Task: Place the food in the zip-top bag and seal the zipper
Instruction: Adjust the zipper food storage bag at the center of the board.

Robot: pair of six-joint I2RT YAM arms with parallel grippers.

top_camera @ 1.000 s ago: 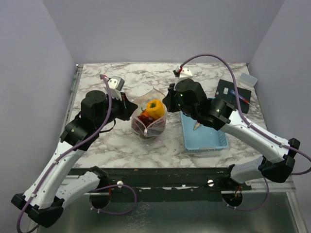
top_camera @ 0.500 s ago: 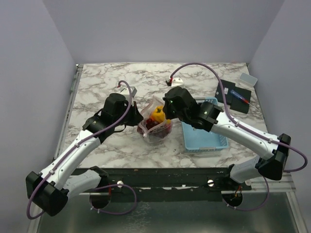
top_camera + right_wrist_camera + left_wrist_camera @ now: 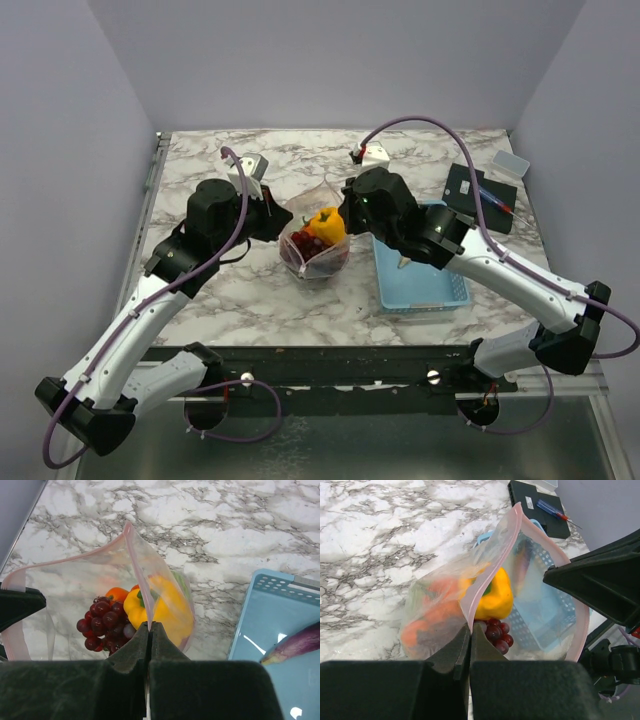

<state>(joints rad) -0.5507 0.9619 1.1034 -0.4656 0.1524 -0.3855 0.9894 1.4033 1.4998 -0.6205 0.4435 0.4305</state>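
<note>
Zip-top bag (image 3: 318,262), mouth open, pinched by both jaws.

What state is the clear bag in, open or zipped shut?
Open. The bag shows its pink strip in two sides standing apart, with the yellow pepper and grapes visible through the gap.

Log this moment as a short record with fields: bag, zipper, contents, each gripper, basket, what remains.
bag: clear bag held between the two grippers, mouth open
zipper: pink strip, not sealed
in bag: yellow pepper, grapes, orange piece
left gripper: shut on one mouth edge
right gripper: shut on the opposite mouth edge
basket: blue basket on the right arm's side of the bag, eggplant lying in it
remaining: eggplant into bag, then seal
</note>
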